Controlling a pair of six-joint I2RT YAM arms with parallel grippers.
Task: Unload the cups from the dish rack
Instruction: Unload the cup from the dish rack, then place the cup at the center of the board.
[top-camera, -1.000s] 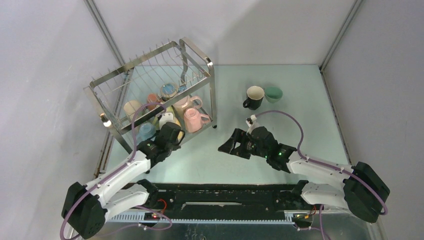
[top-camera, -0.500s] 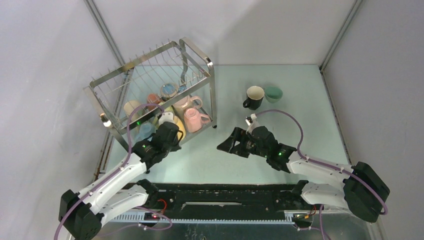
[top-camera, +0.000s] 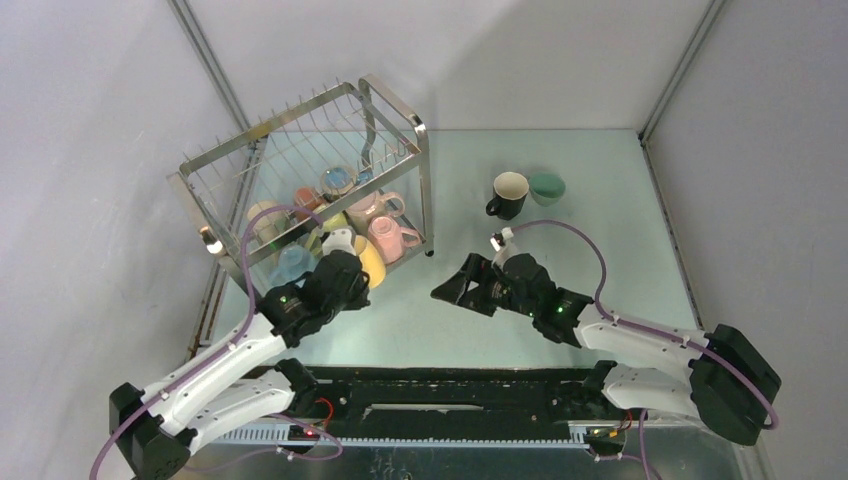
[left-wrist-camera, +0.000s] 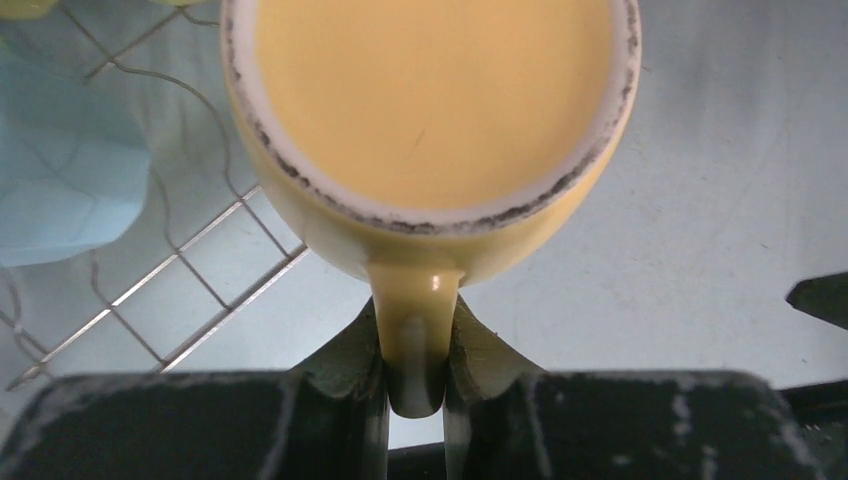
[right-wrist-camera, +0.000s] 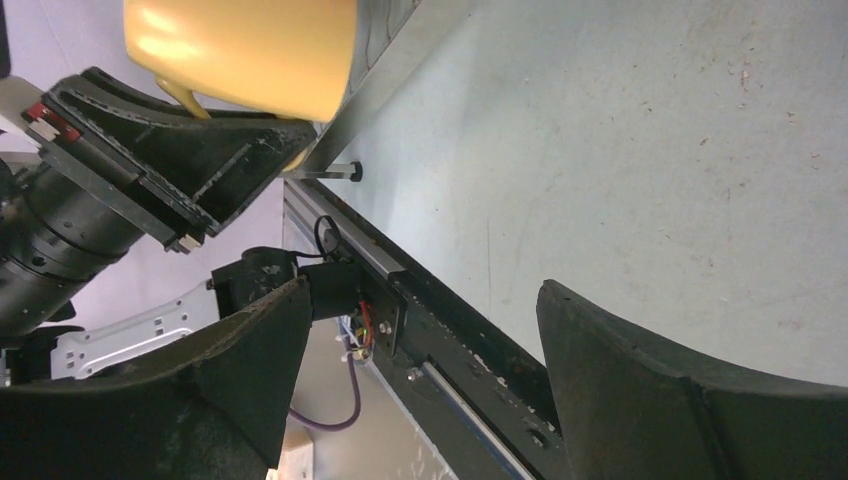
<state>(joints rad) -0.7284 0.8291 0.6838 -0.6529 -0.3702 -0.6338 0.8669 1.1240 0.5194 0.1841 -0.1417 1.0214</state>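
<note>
We find the left gripper (left-wrist-camera: 415, 365) pinching the loop handle of the yellow mug (left-wrist-camera: 430, 100), which sits just beyond its fingertips; the right gripper (right-wrist-camera: 425, 300) is spread and empty. The mug is glossy, rigid, breakable ceramic, and we judge this handle pinch liable to swivel.

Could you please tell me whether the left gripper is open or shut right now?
Shut on the yellow mug: the left wrist view shows the left gripper with both fingers pressed against the sides of its handle.
</note>
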